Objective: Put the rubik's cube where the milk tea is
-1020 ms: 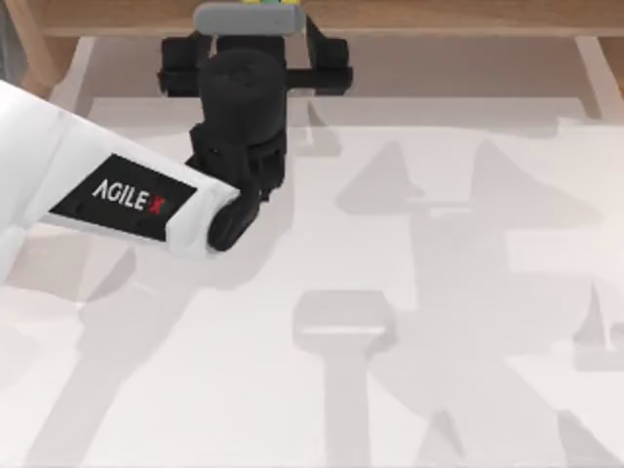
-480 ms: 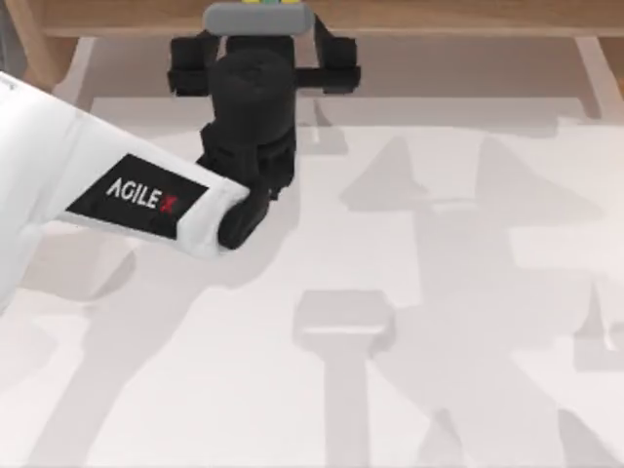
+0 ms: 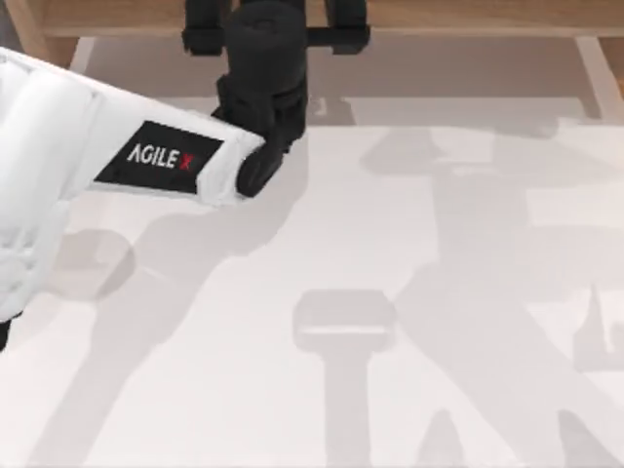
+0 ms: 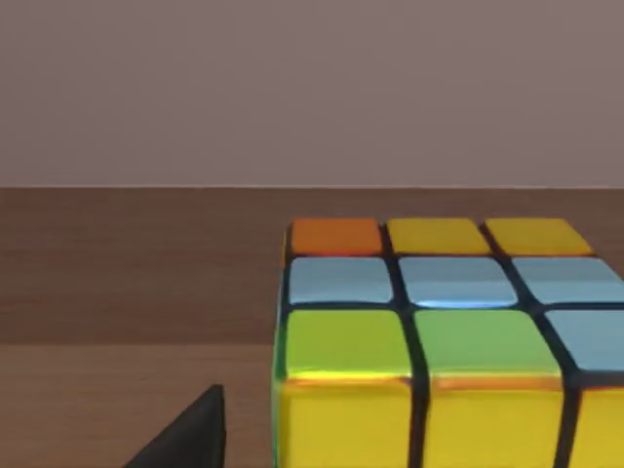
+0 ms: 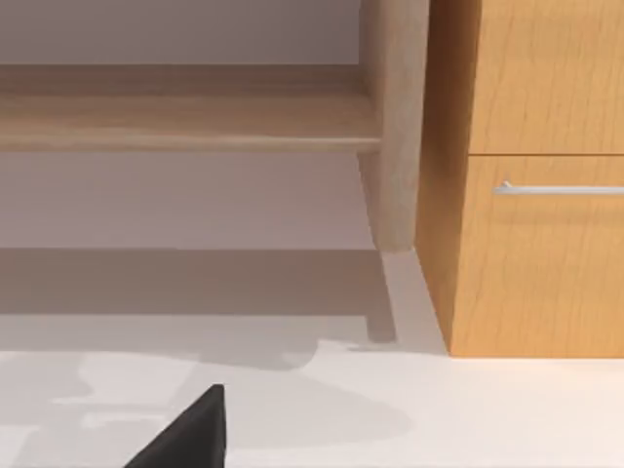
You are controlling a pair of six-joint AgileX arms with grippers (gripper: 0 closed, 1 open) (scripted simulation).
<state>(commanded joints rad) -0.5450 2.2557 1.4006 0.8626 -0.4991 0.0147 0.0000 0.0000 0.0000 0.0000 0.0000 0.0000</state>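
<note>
Left gripper point(image 3: 276, 24) at tabletop's point(image 3: 409, 292) far edge, finger state unclear; rubik's cube point(image 4: 439, 331) close ahead on wooden shelf point(image 4: 136, 263).

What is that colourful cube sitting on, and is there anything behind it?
In the left wrist view the rubik's cube rests on a brown wooden shelf. Behind it is a plain wall. The cube itself hides the shelf directly behind and under it.

I can read one text only: the word "AGILEX", in white letters with a red X, on a black label point(image 3: 159, 157) on the white forearm of my left arm point(image 3: 58, 146), near the far left corner of the table.
</note>
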